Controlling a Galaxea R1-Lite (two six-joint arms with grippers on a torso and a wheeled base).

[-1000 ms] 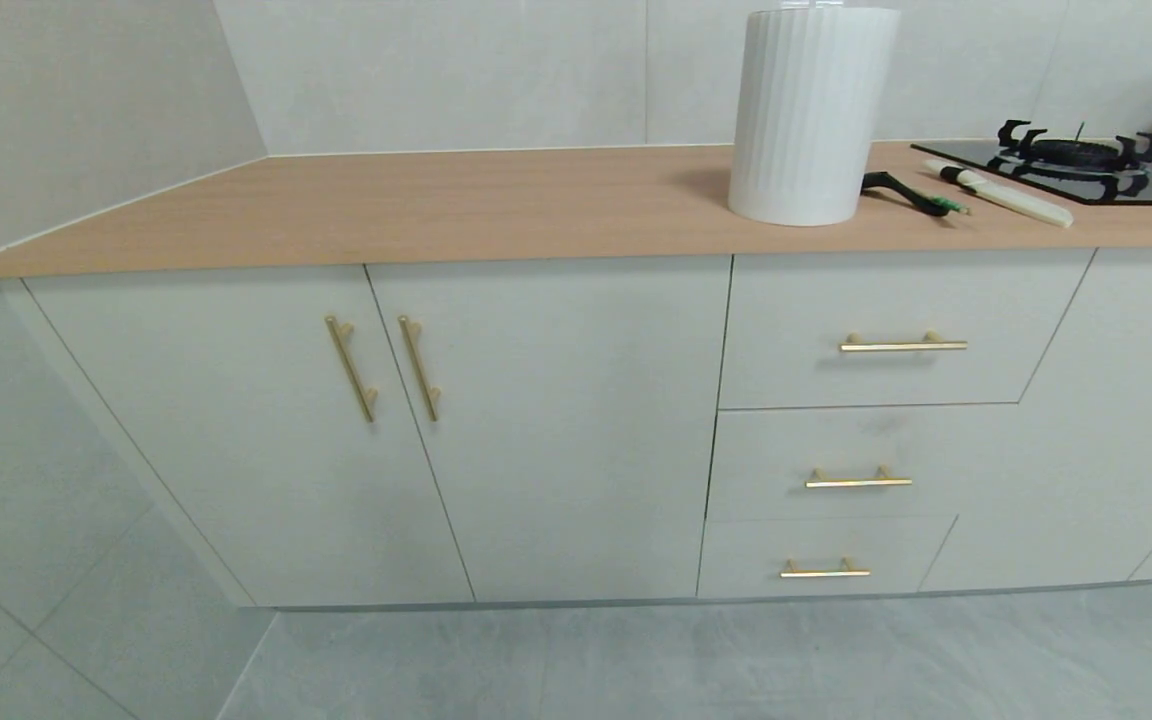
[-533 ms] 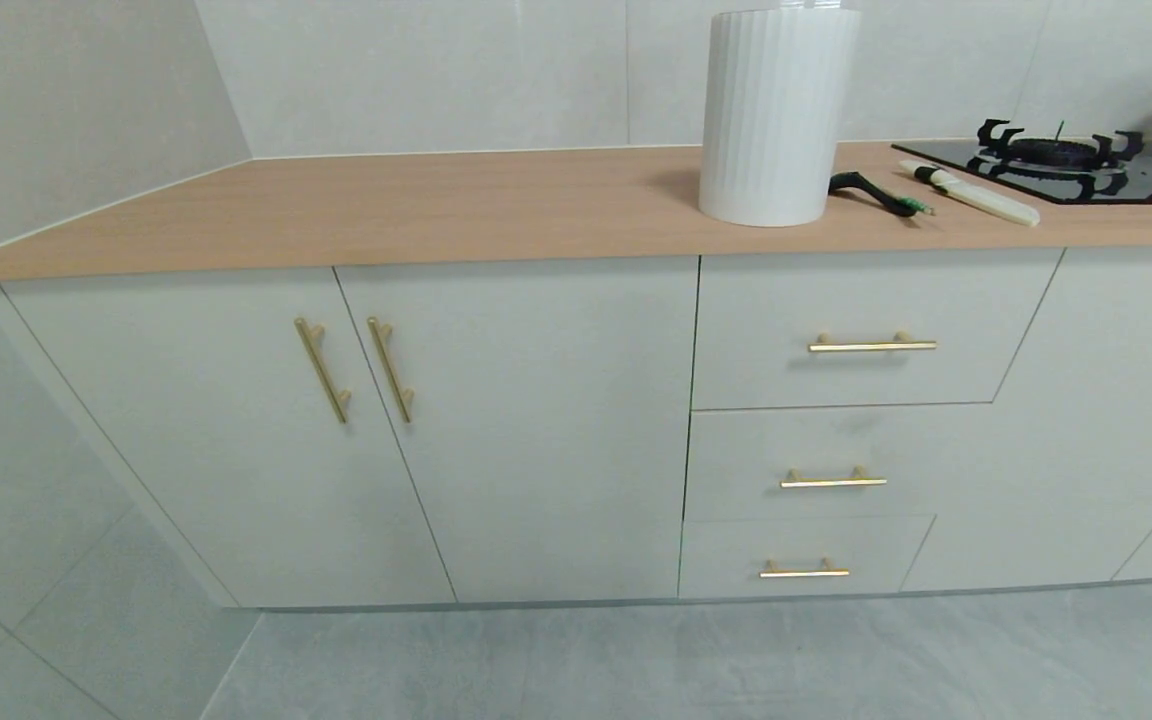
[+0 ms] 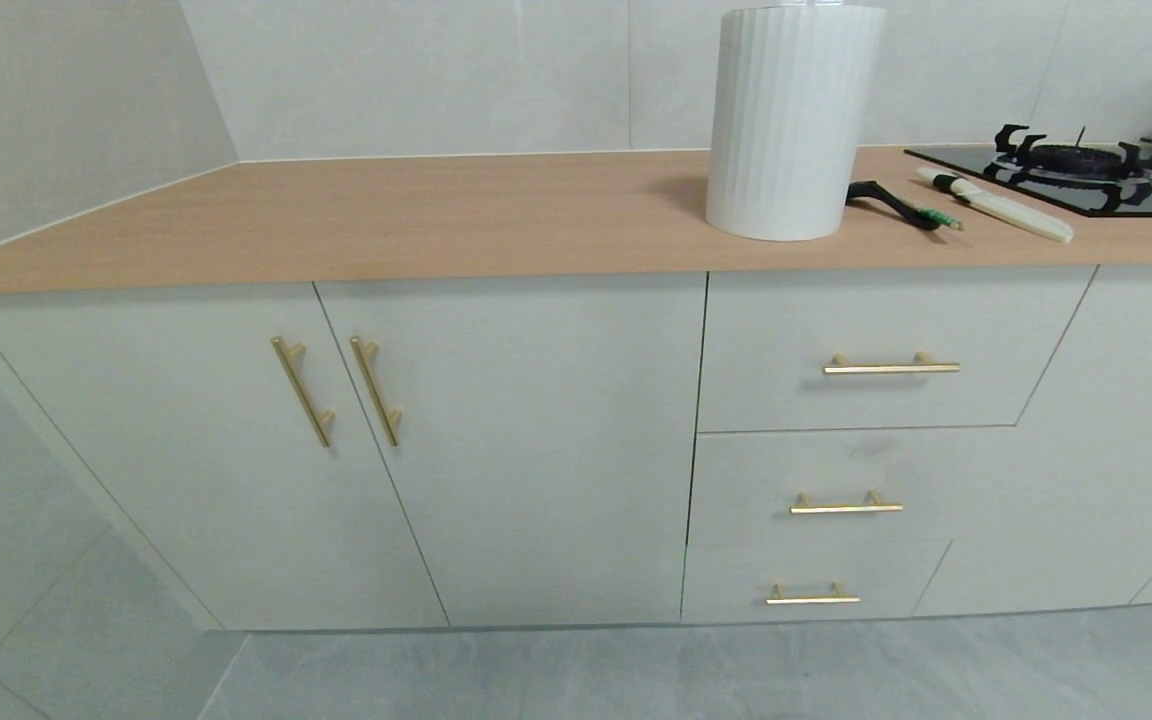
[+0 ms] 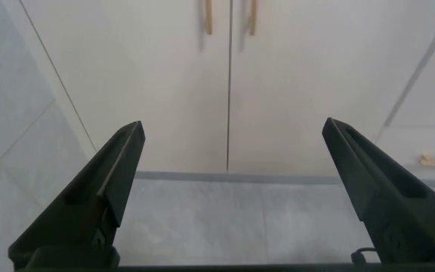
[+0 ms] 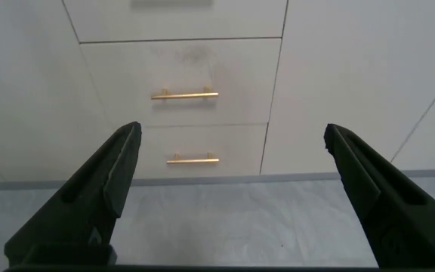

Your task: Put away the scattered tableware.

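On the wooden countertop [image 3: 386, 220], at the right, stands a tall white ribbed container [image 3: 793, 122]. Just right of it lie a black-handled utensil with a green tip [image 3: 901, 205] and a cream-bladed knife with a dark and white handle [image 3: 998, 204]. My left gripper [image 4: 229, 132] is open and held low in front of the double cabinet doors [image 4: 229, 75]. My right gripper [image 5: 229, 132] is open too, low before the drawer stack [image 5: 183, 94], nothing between its fingers.
A black gas hob [image 3: 1076, 165] sits at the counter's far right. Below are two doors with gold handles [image 3: 336, 390] and three drawers with gold bar handles [image 3: 891, 367]. Grey tiled floor [image 3: 636, 675] runs along the cabinet; a tiled wall closes the left side.
The head view has shifted: the counter and cabinets now sit lower and slightly left in the picture, so the camera moved. Nothing on the counter changed place.
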